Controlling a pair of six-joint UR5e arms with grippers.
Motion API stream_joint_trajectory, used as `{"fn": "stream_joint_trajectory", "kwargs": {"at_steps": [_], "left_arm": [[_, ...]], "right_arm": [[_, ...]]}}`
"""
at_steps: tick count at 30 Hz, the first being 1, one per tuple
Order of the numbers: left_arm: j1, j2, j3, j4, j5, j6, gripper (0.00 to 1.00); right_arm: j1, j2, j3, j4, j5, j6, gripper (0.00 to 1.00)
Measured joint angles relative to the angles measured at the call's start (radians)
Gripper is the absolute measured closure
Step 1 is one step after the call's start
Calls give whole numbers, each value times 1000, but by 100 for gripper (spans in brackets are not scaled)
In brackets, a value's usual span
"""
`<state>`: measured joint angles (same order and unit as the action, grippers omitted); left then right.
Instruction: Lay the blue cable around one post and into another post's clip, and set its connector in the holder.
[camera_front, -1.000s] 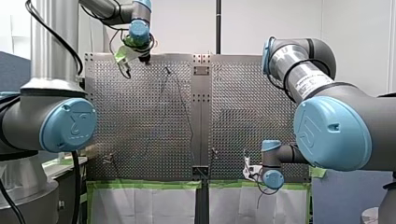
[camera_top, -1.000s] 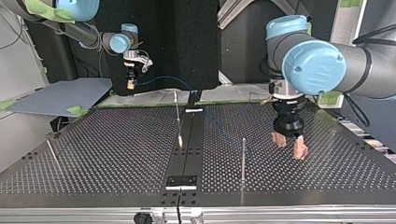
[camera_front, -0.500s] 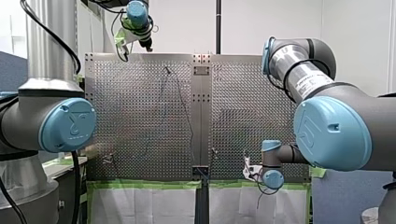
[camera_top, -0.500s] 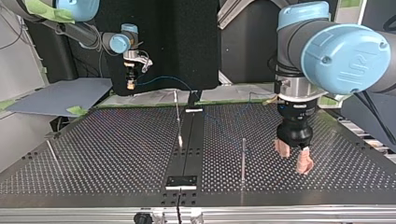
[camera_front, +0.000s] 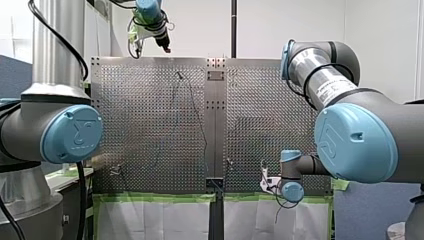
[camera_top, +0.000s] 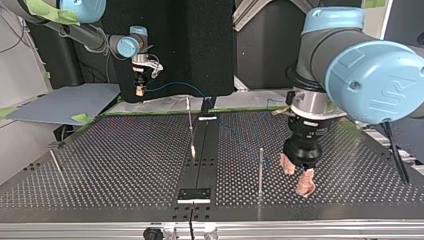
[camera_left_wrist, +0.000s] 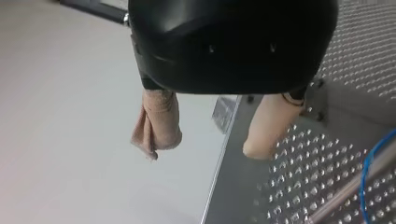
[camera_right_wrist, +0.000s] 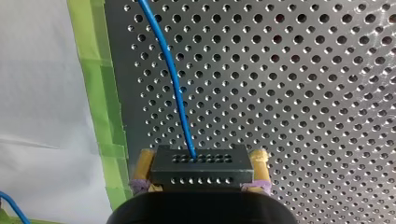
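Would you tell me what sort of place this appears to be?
Probably a robotics lab: my left arm and my right arm reach in front of an upright perforated board with thin metal posts and green tape.

My left arm (camera_top: 370, 75) reaches in with its wrist slanted down and towards the board, the black left gripper (camera_top: 296, 178) hanging with its beige-padded fingers (camera_left_wrist: 158, 122) spread well apart. My right arm (camera_top: 85, 35) runs level, the right gripper (camera_top: 140, 91) pointing at the upright board, its yellow pads (camera_right_wrist: 144, 163) pinched on a black connector (camera_right_wrist: 201, 170).
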<state>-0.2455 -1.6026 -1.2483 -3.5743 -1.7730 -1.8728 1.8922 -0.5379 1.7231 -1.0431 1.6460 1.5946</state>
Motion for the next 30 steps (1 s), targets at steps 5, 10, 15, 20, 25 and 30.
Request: {"fn": "stream_joint_trajectory", "kwargs": {"at_steps": [5,10,15,20,25,30], "left_arm": [[-2,-5,44,-44,-9,44,0],[-4,-5,61,-87,-26,89,0],[-4,-5,29,-102,-42,134,0],[-5,-5,8,-104,-62,178,0],[-5,-5,-9,-103,-72,222,0],[-5,-5,-12,-103,-74,252,0]], "right_arm": [[0,0,-2,2,-1,1,100],[0,0,-2,4,-1,1,100],[0,0,-3,4,-1,1,100],[0,0,-3,4,-1,1,100],[0,1,-3,4,-2,1,100],[0,1,-3,4,-2,0,100]]}}
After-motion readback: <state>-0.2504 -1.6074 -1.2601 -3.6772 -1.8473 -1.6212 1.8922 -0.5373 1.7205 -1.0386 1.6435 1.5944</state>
